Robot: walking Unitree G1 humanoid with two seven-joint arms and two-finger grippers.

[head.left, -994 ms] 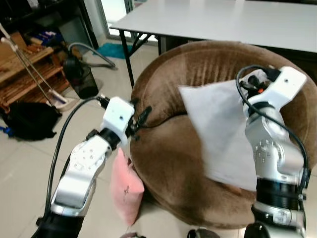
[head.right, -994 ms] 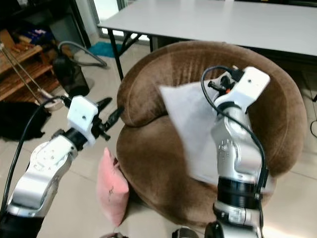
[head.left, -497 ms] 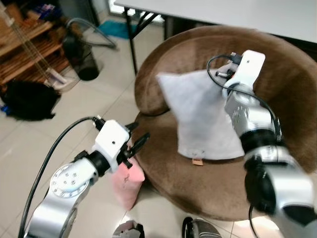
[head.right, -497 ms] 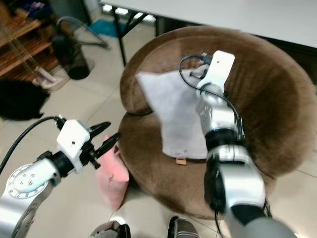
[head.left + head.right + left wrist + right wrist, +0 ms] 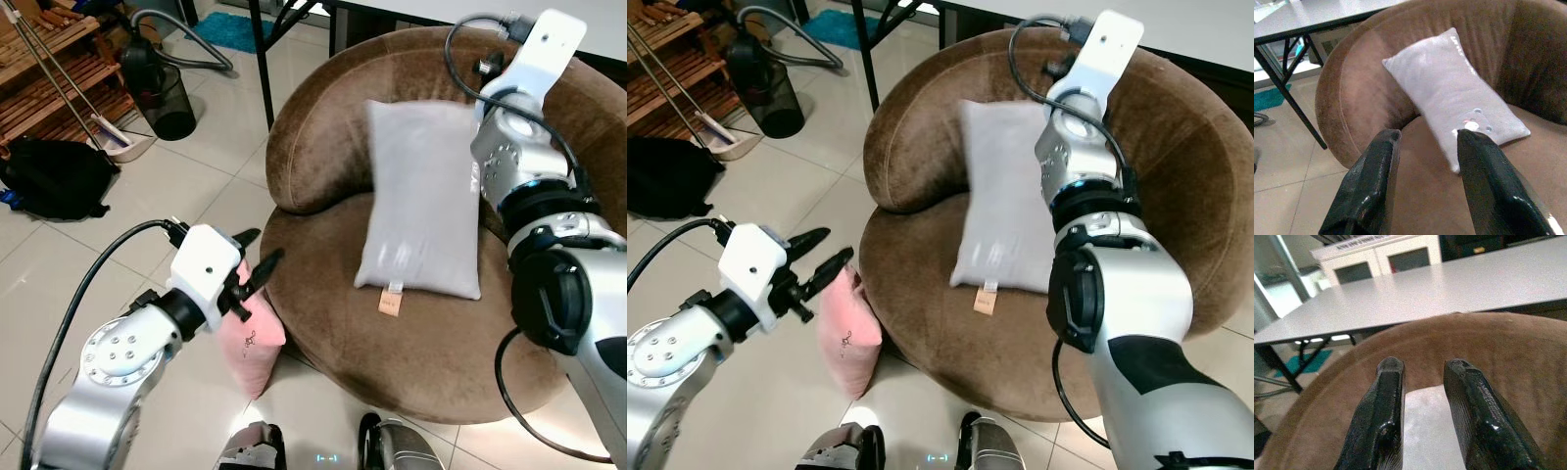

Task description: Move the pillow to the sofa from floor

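on the brown sofa [image 5: 323, 323], grey pillow [image 5: 419, 201] against backrest

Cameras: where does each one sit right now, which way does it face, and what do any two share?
Left eye view: on the head, looking down at the brown sofa, white pillow, pink pillow on the floor; both arms show.
Right eye view: the same scene from its stereo twin.
Left wrist view: along the open left gripper toward the sofa.
Right wrist view: along the open right gripper, over the sofa back toward a white table.
Both wrist views share the white pillow.
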